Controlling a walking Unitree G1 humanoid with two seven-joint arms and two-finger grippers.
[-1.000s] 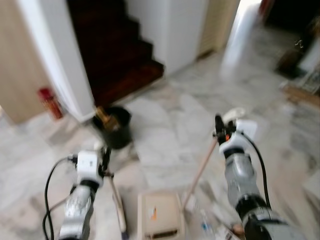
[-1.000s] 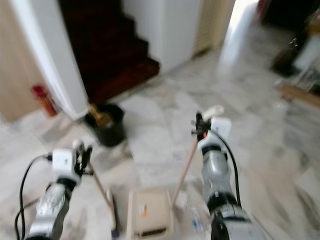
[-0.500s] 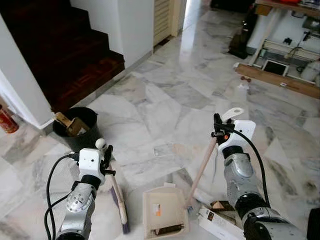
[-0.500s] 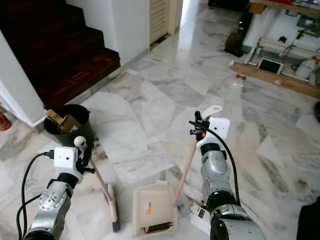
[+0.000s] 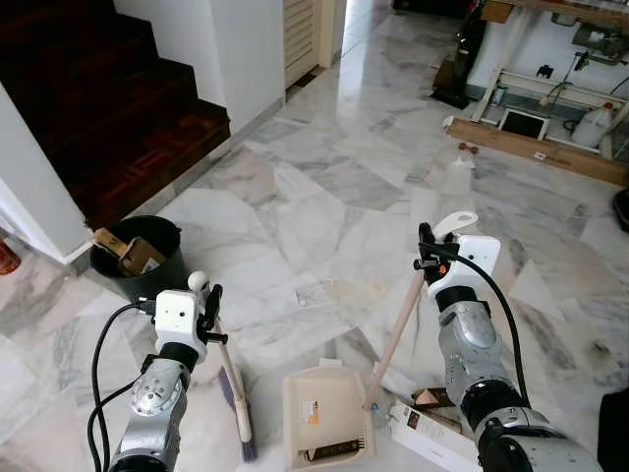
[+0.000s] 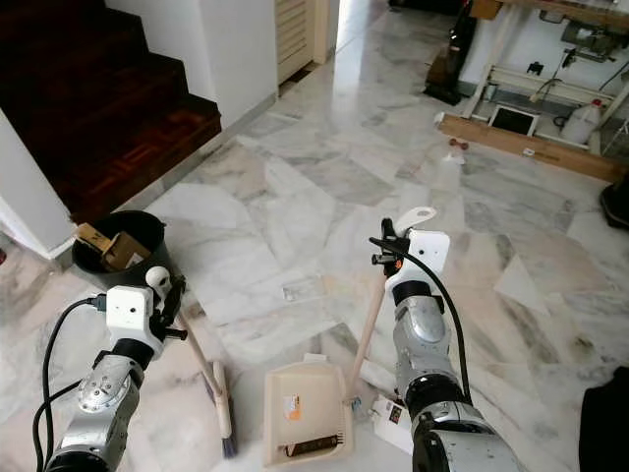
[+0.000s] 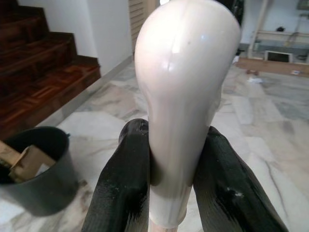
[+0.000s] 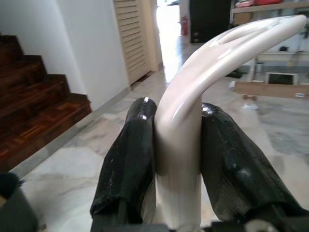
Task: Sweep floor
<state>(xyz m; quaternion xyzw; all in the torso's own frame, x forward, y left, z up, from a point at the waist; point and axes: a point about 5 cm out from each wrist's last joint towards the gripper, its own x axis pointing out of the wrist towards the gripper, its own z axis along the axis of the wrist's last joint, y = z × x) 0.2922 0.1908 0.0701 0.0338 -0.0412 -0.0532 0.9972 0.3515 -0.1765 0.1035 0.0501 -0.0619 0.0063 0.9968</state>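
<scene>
My left gripper (image 5: 209, 307) is shut on the cream knob of the broom handle (image 7: 186, 96). The broom (image 5: 234, 393) slants down to its dark bristles on the marble floor. My right gripper (image 5: 426, 258) is shut on the hooked cream top of the dustpan handle (image 8: 188, 111). The beige dustpan (image 5: 322, 418) rests flat on the floor between my arms, its long stick (image 5: 396, 329) leaning up to the right gripper. Boxes and scraps of litter (image 5: 423, 421) lie beside the pan's right edge. A clear wrapper (image 5: 314, 292) lies on the tiles ahead.
A black bin (image 5: 138, 261) holding cardboard stands at the foot of dark wooden stairs (image 5: 128, 108) on the left. A white wall corner (image 5: 246, 49) is ahead. A wooden plank (image 5: 536, 149), table legs and a white jug (image 5: 595, 123) are at the far right.
The camera swung and the picture sharpened; the bin and stairs shifted left in view. Both grippers keep the same hold on broom and dustpan handles.
</scene>
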